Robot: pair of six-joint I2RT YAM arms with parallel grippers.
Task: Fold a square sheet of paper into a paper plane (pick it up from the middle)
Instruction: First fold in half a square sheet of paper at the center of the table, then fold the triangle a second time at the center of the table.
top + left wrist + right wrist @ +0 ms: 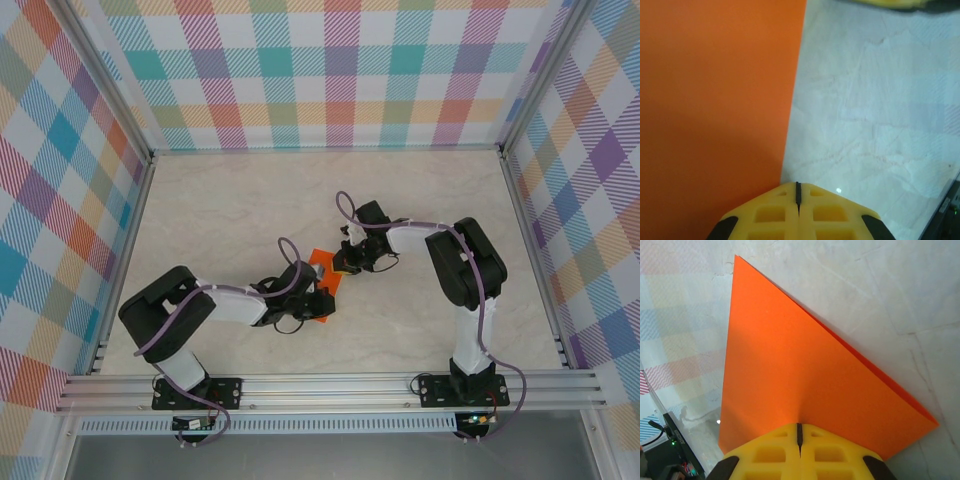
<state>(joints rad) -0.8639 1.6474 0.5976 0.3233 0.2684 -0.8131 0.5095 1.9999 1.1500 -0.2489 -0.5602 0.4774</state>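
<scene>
The square sheet of paper (321,266) is bright orange and lies mid-table between both grippers. In the right wrist view the paper (790,360) is a folded triangle with a second layer showing along its right edge. My right gripper (799,426) is shut, and the paper puckers up into its yellow fingertips. In the top view the right gripper (344,264) is at the sheet's far right corner. My left gripper (798,186) is shut with its tips at the straight edge of the paper (715,100), nothing visibly between them. From above, the left gripper (320,298) is at the sheet's near side.
The pale marbled table (230,210) stretches out around the paper, bounded by plaid walls (330,70) at the back and sides. An aluminium rail (330,385) with both arm bases runs along the near edge. The right gripper's yellow fingers (895,3) show at the left wrist view's top edge.
</scene>
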